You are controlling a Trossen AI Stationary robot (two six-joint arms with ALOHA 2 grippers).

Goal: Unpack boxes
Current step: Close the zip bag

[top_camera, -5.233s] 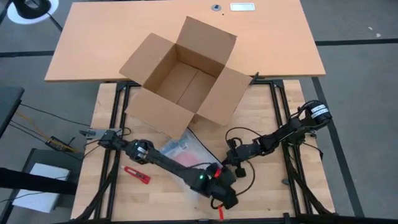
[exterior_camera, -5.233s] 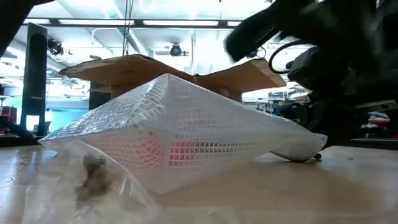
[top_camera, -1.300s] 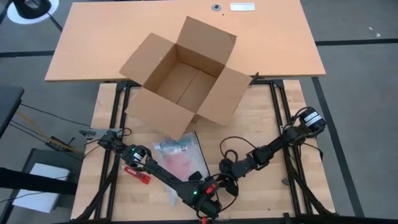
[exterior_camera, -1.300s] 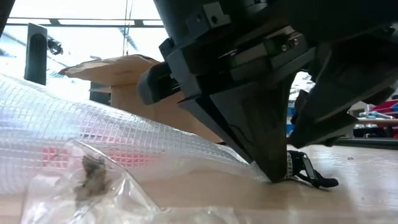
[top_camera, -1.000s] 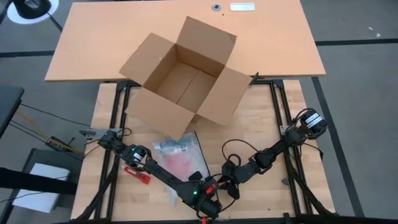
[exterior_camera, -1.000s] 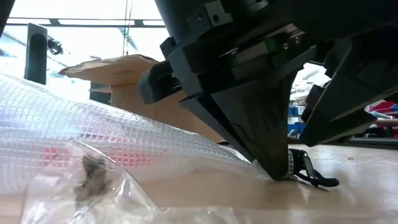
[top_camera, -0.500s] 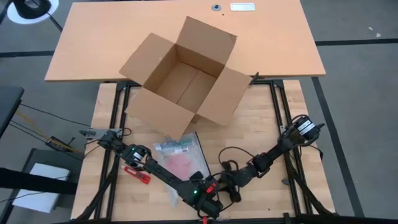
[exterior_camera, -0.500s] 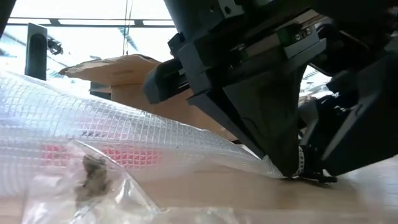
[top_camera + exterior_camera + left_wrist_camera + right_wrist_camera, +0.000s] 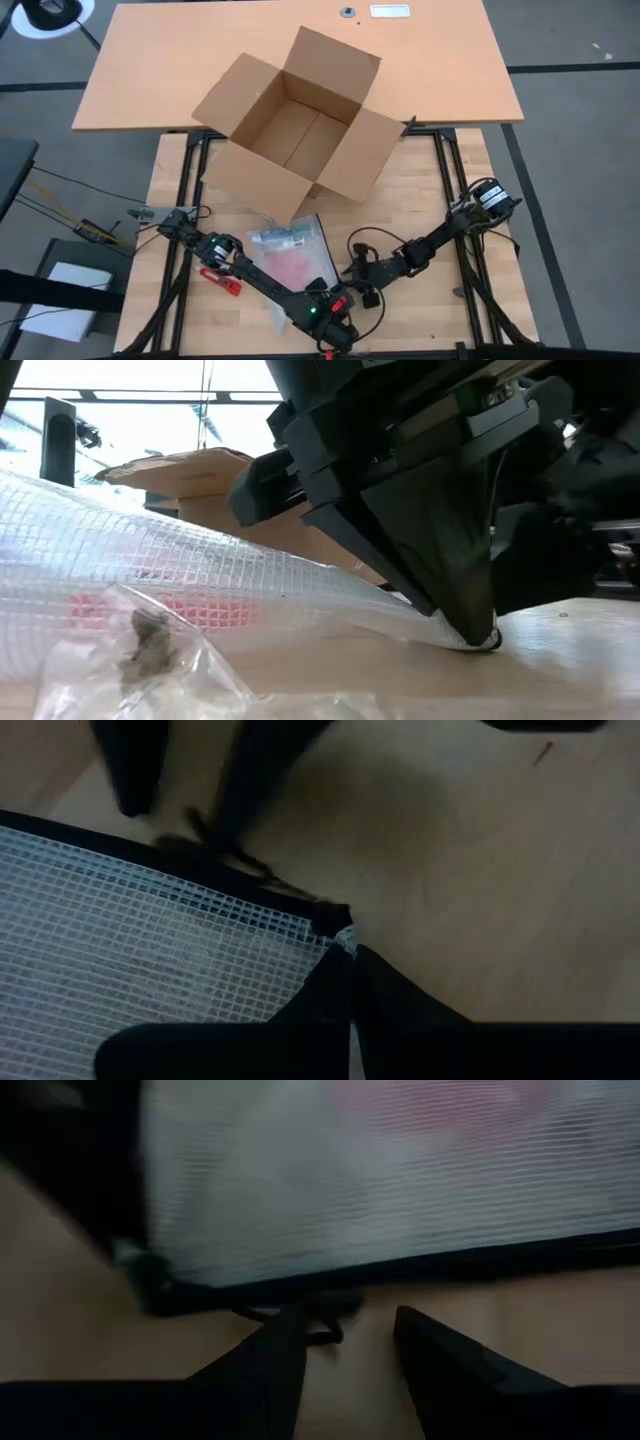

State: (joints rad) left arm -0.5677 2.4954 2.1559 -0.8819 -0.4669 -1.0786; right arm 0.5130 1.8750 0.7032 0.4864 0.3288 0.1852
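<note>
At the bench's (image 9: 440, 190) far side your carton (image 9: 292, 125) stands open, flaps spread. Nearer you, the left hand (image 9: 470, 625) is pinched shut on the corner of the mesh bag (image 9: 290, 262). Your right hand (image 9: 345, 1342) sits just beside that corner, fingers parted, holding nothing.

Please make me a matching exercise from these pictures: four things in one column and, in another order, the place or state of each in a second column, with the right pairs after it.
Things:
1. cardboard box
2. mesh pouch
3. left tool
4. right tool

Places or states:
A. shut on a corner of the pouch, tip down at the table
B. flaps spread open, nothing visible inside, at the far side
C. fingers apart, low over the wood, facing the pouch's dark edge
D. lying flat on the wooden table, something red inside

Pairs: 1-B, 2-D, 3-A, 4-C
</note>
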